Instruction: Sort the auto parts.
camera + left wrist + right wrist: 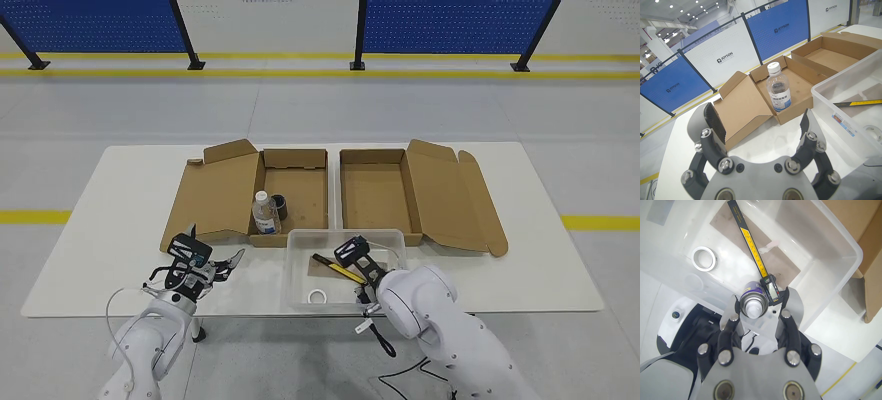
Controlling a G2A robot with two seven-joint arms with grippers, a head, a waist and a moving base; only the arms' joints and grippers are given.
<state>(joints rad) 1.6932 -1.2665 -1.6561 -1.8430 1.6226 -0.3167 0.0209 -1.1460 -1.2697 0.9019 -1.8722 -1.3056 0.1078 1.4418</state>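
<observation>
Can upright in bin, between right pincer's spread fingers, nearer one; caliper just beside. Left pincer spread, well apart.

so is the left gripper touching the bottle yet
Apart. In the left wrist view the left gripper is open, short of the cardboard box, and the box's front wall lies between it and the bottle standing inside.

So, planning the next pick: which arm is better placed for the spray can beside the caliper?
Right. The right gripper straddles the spray can at the clear bin; the left gripper hangs open over the table outside it.
</observation>
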